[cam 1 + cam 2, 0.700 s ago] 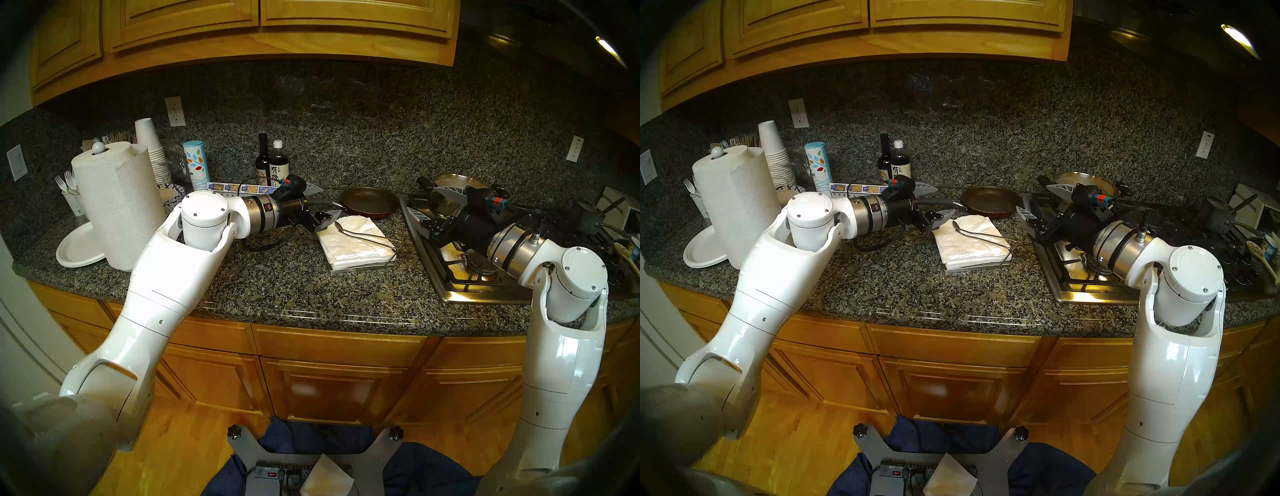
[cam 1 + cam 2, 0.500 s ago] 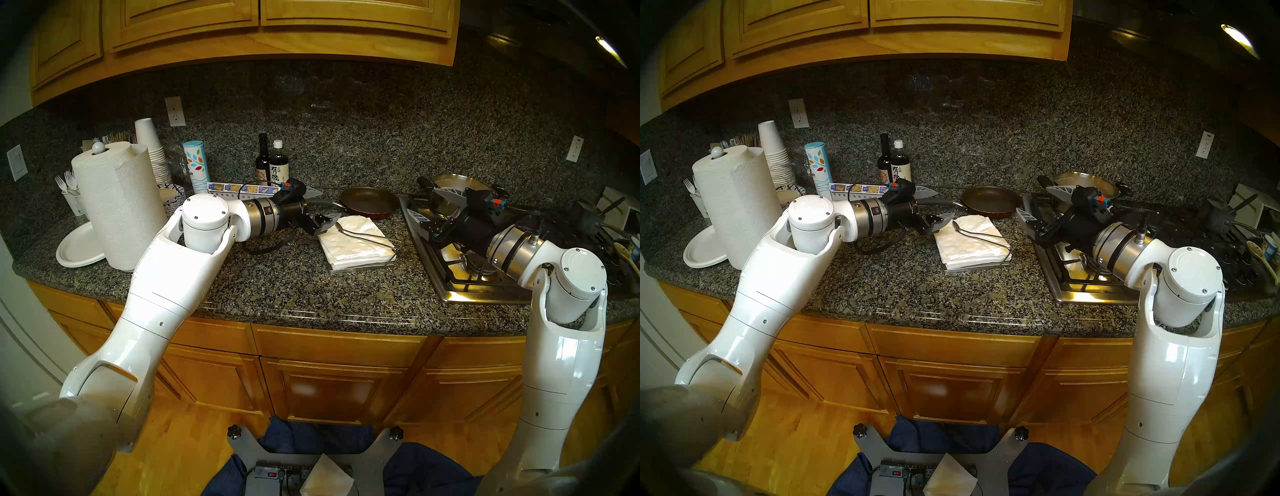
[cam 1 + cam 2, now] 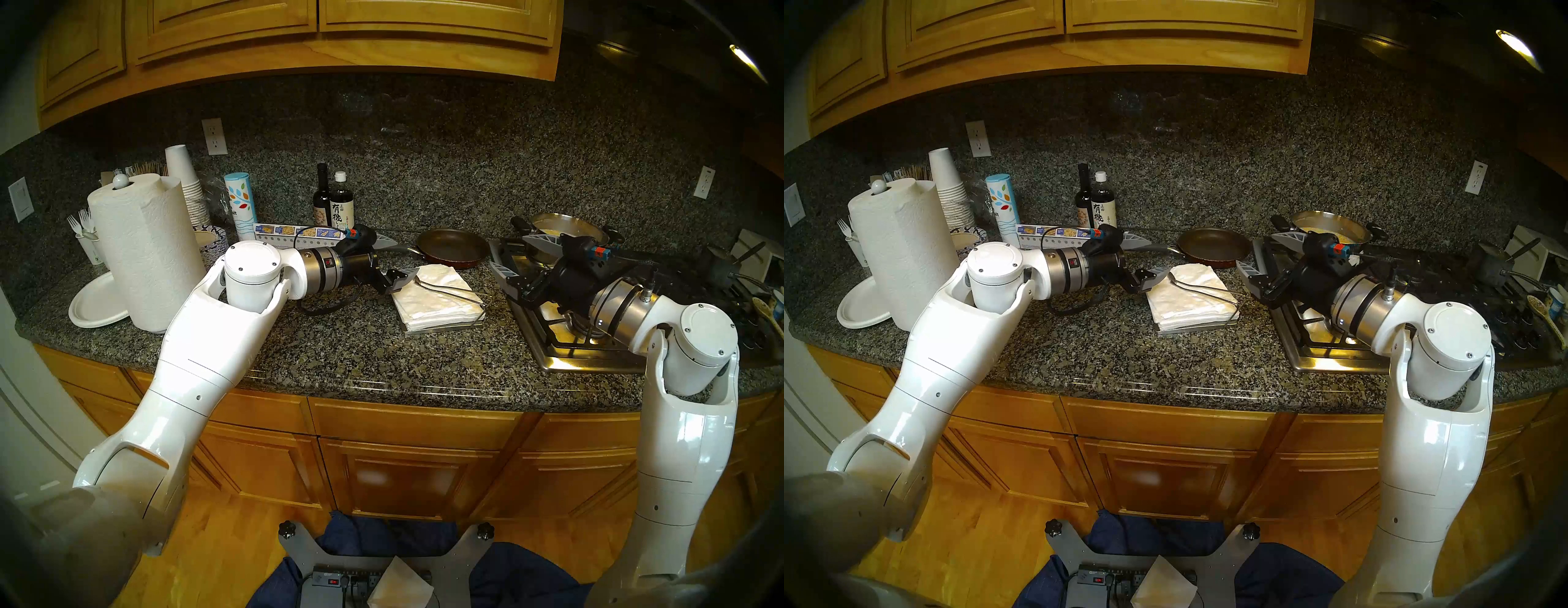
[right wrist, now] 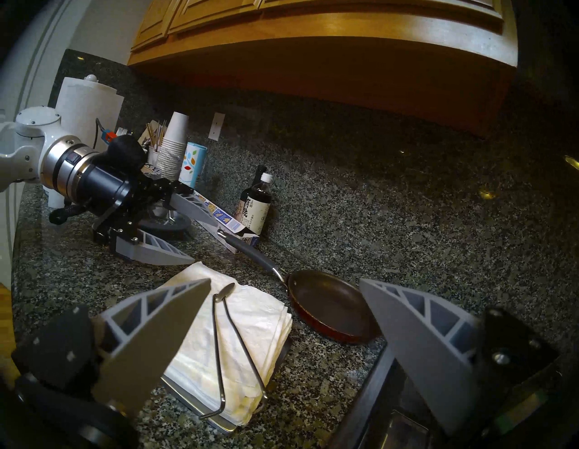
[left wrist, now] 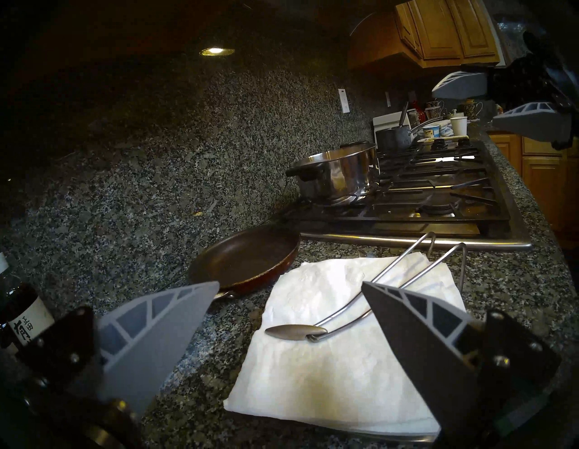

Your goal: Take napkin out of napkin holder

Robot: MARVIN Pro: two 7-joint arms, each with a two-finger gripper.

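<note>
The napkin holder [image 3: 441, 330] is a flat silver tray on the granite counter, holding a stack of white napkins. The top napkin [image 3: 441, 276] [image 5: 313, 360] [image 4: 238, 313] is crinkled and lies slightly askew. The holder's wire arm [image 3: 449, 291] rests on it, spoon-shaped tip [image 5: 294, 331] [image 4: 224, 291] down. My left gripper [image 3: 396, 259] [image 5: 289, 283] is open at the stack's far left corner, its lower finger just over the napkin's edge. My right gripper [image 3: 509, 251] [image 4: 285, 280] is open over the stove's left edge, facing the holder, holding nothing.
A brown frying pan [image 3: 452, 248] sits just behind the holder, its handle running under my left gripper. The steel stovetop [image 3: 564, 339] with a steel pot [image 3: 564, 227] lies to the right. Bottles [image 3: 335, 204], a long box, a paper towel roll [image 3: 144, 254] and plates stand at the left.
My left gripper has barely moved, still at the stack's left corner. My right arm has barely moved either, its gripper still over the stove's left edge. Both stay open.
</note>
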